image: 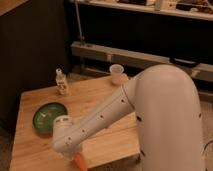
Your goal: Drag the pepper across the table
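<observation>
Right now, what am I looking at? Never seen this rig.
One camera, looking down past the robot's own bulky white arm; where it is mounted isn't clear. The arm reaches down to the near edge of a small wooden table. Its gripper, a two-finger clamp, is mostly hidden under the wrist there and is partly open. The orange pepper pokes out just below it, so it is probably pinched, though the grip itself is hidden. Also on the table: a green plate, a small bottle and a white cup at the far edge.
</observation>
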Robot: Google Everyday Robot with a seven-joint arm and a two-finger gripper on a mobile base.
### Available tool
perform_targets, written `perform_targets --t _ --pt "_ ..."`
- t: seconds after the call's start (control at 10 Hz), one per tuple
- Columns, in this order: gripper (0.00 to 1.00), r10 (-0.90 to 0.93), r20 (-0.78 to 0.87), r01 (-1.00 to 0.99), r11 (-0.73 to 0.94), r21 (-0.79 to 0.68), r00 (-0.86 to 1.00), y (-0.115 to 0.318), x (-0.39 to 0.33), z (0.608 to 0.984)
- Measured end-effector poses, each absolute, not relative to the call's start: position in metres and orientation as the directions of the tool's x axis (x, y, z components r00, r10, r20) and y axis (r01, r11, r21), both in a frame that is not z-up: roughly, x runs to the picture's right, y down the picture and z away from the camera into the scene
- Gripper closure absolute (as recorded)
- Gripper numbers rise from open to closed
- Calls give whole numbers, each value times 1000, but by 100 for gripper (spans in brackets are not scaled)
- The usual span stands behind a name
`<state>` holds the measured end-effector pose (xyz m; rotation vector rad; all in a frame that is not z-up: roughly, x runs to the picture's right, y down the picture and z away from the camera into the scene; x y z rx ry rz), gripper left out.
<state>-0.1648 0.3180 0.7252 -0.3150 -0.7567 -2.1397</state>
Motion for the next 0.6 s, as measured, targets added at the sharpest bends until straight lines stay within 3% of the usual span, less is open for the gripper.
perform_targets --t 0.6 --pt "68 -647 475 801 -453 391 -597 296 -171 741"
